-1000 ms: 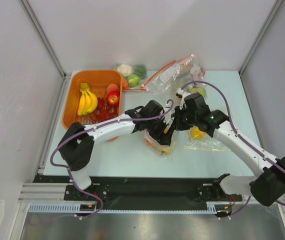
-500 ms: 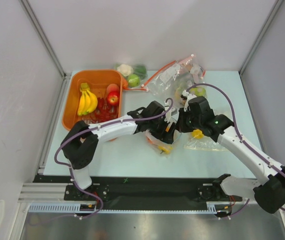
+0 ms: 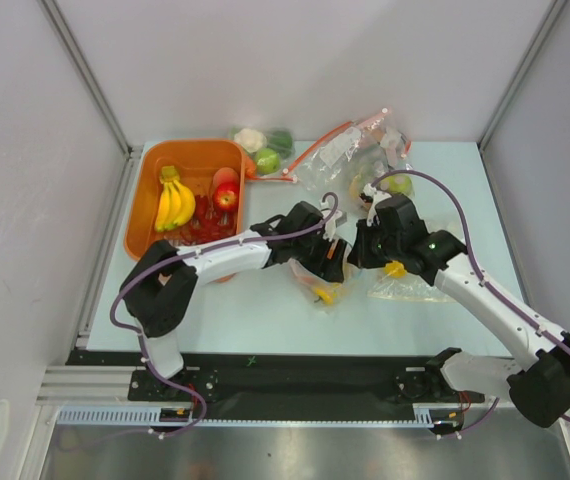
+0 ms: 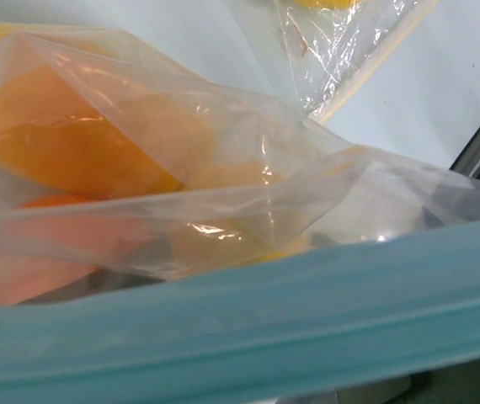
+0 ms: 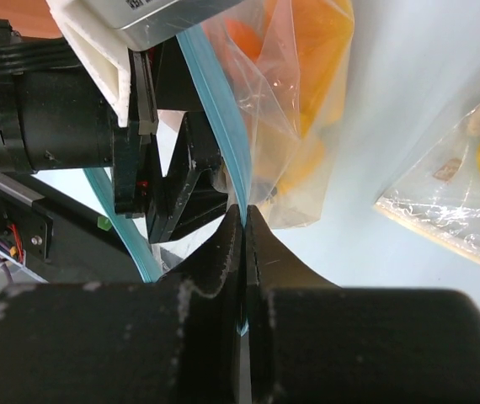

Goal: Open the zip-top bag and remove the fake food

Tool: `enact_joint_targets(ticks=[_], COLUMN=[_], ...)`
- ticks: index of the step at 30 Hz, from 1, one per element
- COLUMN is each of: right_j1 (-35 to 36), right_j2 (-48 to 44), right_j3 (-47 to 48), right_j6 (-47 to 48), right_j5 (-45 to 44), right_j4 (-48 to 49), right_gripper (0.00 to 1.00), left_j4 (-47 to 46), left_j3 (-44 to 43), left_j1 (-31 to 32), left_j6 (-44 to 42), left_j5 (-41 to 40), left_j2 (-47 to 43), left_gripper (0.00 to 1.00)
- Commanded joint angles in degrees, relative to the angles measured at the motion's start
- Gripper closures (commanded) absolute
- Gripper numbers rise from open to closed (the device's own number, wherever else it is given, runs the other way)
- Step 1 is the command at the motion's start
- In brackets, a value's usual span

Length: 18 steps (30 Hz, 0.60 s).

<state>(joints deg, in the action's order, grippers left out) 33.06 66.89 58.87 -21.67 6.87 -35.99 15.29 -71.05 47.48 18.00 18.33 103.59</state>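
- Pinching the zip-top bag by its teal strip, the right gripper is clamped tight, mid worktop.
- At its mouth, left gripper; mostly open.
- Inside, fake food.

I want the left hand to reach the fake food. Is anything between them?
Yes. In the left wrist view, the teal zip strip of the zip-top bag runs right across in front, and creased clear film lies over the fake food. The right hand pinches the strip.
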Motion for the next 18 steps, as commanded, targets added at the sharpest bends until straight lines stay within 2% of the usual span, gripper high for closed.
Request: enact_joint_targets(ticks=[1, 6, 18], right_j1=[0.4, 0.3, 0.2], right_j2=[-2.1, -1.5, -2.0], right_j3=[0.2, 0.5, 0.5], right_j6=[-1.1, -0.7, -0.9], right_j5=[-0.2, -0.1, -0.1], right_j4=[-1.3, -1.6, -2.1], right_gripper=[1.00, 1.00, 1.00], left_j4=[-0.5, 0.4, -2.2], left_j3=[0.1, 1.1, 3.8], left_j1=[-1.3, -1.3, -4.8], left_j6=[-0.7, -2.5, 0.1], left_j5=[1.8, 5.1, 3.2], left_j2=[-2.3, -3.7, -8.7], left_gripper=[0.26, 0.26, 0.25])
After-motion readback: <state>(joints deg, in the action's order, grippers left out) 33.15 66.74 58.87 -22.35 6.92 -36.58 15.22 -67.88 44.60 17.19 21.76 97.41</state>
